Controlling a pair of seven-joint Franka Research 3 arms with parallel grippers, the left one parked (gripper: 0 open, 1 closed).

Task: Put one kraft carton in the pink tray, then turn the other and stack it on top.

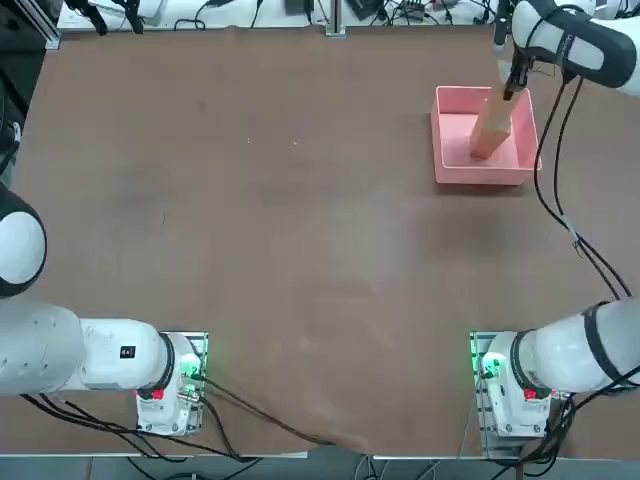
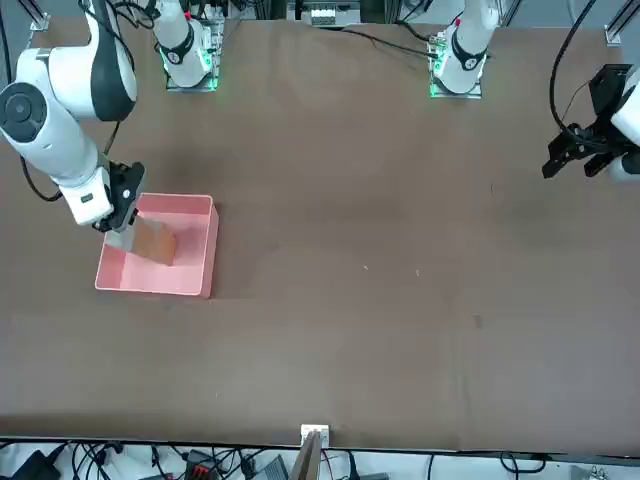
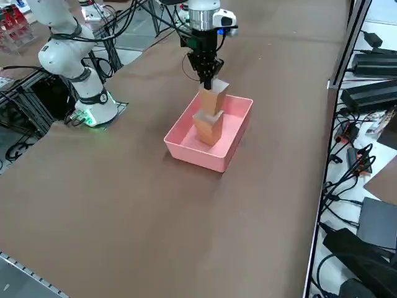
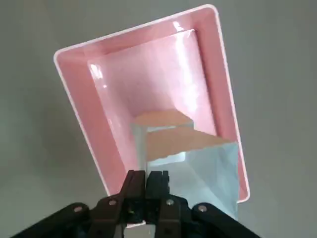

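Observation:
Two kraft cartons stand stacked inside the pink tray (image 3: 192,155) at the table's far right. The lower carton (image 3: 208,129) rests on the tray floor. The upper carton (image 3: 214,99) sits on top of it, turned and offset, so the stack (image 1: 492,125) leans a little. My right gripper (image 3: 206,79) hangs straight down over the upper carton's top, fingers shut on the carton's edge, holding it. In the wrist view the shut gripper (image 4: 146,179) holds the upper carton (image 4: 183,141), with the pink tray (image 4: 79,99) around it. From the front, the gripper (image 2: 125,222) hides part of the cartons (image 2: 155,242).
The tray (image 1: 445,170) lies near the table's far right corner. My arm's cable (image 1: 550,200) hangs over the table just right of the tray. Open brown tabletop (image 1: 280,220) spreads to the left and toward the bases.

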